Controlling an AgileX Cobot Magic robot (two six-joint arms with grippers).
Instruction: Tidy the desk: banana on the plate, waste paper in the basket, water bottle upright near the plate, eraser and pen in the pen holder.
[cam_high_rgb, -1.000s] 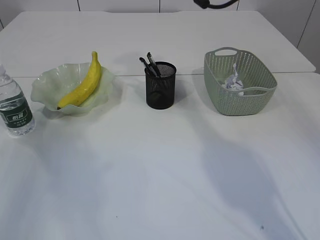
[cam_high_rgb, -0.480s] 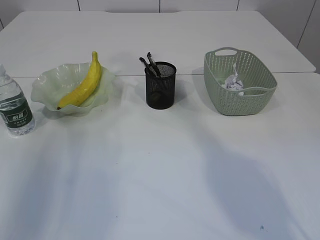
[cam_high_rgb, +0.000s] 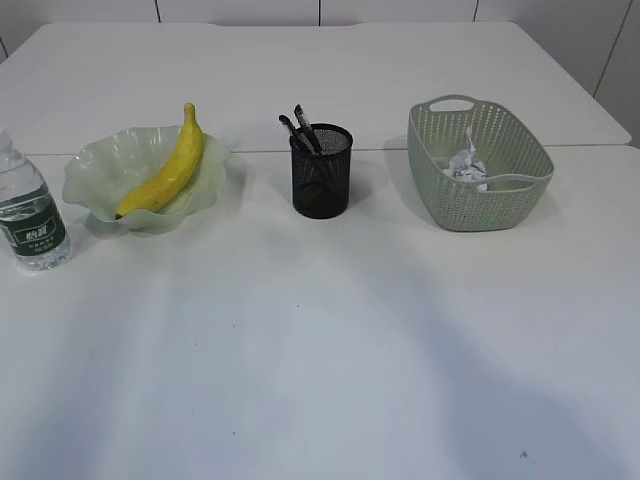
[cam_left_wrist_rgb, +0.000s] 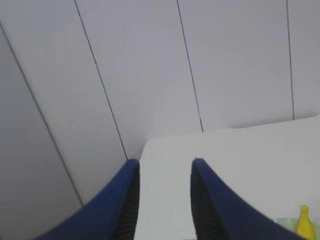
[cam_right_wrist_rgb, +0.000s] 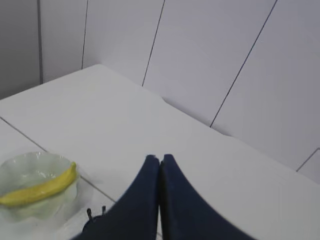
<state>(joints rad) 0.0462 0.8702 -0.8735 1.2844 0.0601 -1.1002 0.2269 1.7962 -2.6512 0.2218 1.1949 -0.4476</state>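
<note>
White tabletop (cam_high_rgb: 320, 350) fills the exterior view, a seam running left to right behind the objects and pale panelled wall (cam_left_wrist_rgb: 150, 65) beyond the far edge; the whole near half lies open, crossed only by soft shadows. Along the seam sit four things. At the far left edge a clear plastic water bottle (cam_high_rgb: 28, 215) with a dark green label stands upright, near the wavy-rimmed, translucent pale green plate (cam_high_rgb: 90, 175), where the smooth yellow banana (cam_high_rgb: 165, 170) lies curved across the bowl. In the middle, a black wire-mesh pen holder (cam_high_rgb: 321, 172) holds dark pens (cam_high_rgb: 298, 128) leaning left; the eraser cannot be made out. To the right, a grey-green perforated plastic basket (cam_high_rgb: 495, 200) with handle slots holds crumpled white waste paper (cam_high_rgb: 467, 160). Neither arm shows in the exterior view. The left gripper (cam_left_wrist_rgb: 165, 167) has its blue fingers parted, nothing between them; the right gripper (cam_right_wrist_rgb: 160, 159) has its fingers pressed together, empty.
</note>
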